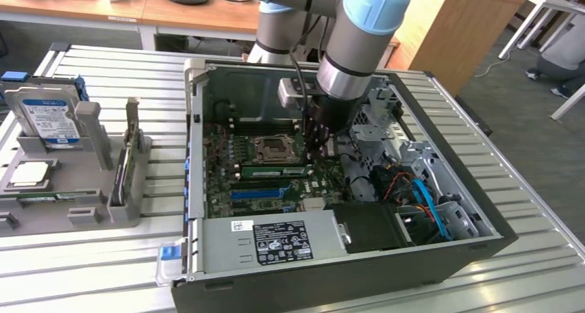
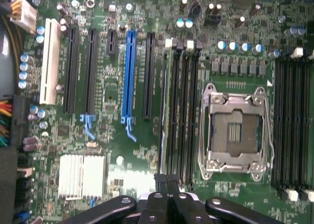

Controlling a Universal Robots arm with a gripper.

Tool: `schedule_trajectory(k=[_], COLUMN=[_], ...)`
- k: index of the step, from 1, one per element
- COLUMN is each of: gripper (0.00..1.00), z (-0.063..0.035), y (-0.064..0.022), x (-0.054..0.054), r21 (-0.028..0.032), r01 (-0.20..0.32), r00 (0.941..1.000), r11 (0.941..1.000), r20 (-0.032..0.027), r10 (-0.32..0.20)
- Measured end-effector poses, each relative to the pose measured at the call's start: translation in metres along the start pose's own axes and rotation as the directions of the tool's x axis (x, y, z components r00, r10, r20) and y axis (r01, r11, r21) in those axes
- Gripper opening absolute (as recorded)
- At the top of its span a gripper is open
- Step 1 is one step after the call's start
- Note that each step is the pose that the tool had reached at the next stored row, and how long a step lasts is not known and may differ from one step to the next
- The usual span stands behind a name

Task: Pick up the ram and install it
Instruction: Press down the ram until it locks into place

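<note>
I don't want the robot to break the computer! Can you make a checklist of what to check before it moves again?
1. Gripper shut: ok.
2. Gripper above the memory slots, beside the processor socket: ok.
3. Ram lying along the slots next to the socket: ok.
4. Ram pushed fully into its slot: cannot tell.
5. Gripper gripping the ram: cannot tell.
6. Computer case open on top, leaving the arm room: ok.
</note>
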State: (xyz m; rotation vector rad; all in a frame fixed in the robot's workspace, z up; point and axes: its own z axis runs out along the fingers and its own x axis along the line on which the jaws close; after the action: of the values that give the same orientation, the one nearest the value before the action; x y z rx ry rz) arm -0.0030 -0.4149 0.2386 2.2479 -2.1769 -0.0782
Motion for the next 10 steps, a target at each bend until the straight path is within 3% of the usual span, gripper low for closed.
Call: schedule_trajectory(k=[10], gripper=[0.11], z=[0.0010], y=[0.0226], x=[-0.001], r21=[0.0070], r01=[0.000], r00=[1.0000], r11=[1.0000], r20=[-0.0003], r10=[0.000])
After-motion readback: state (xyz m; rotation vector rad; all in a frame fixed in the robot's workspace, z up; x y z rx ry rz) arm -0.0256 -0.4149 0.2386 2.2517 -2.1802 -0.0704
